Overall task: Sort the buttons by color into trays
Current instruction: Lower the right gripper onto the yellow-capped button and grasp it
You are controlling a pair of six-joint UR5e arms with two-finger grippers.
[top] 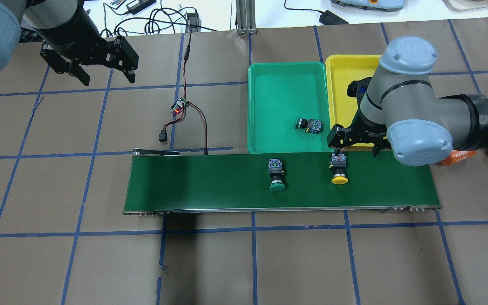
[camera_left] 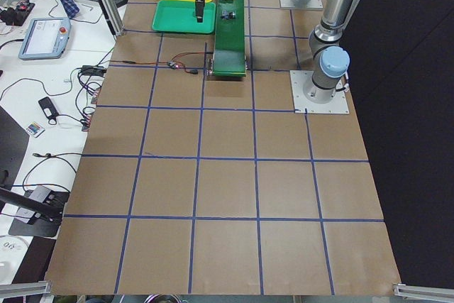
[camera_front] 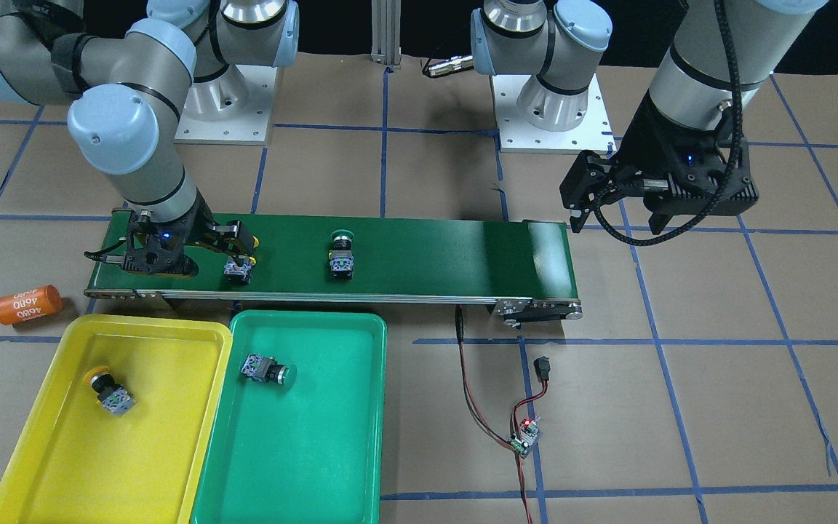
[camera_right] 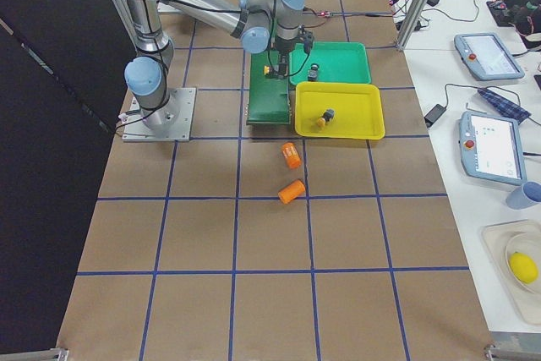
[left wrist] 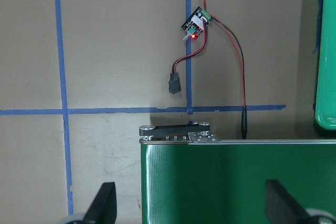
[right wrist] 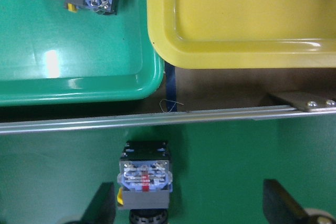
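We see glossy plastic in the yellow tray [camera_front: 62, 466] and green tray [camera_front: 302, 451], a matt belt [camera_front: 448, 251], a papery bench [camera_front: 717, 407]

Green conveyor belt [camera_front: 448, 251], orange 4680 cylinder [camera_front: 28, 305], wired circuit board [camera_front: 526, 439]

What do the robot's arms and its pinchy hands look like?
The left arm and the right arm are shiny grey tubes with round light-blue caps at the joints. The left gripper and the right gripper are black, each with two fingers and a tiny blue light. A black braided cable runs down the left arm.
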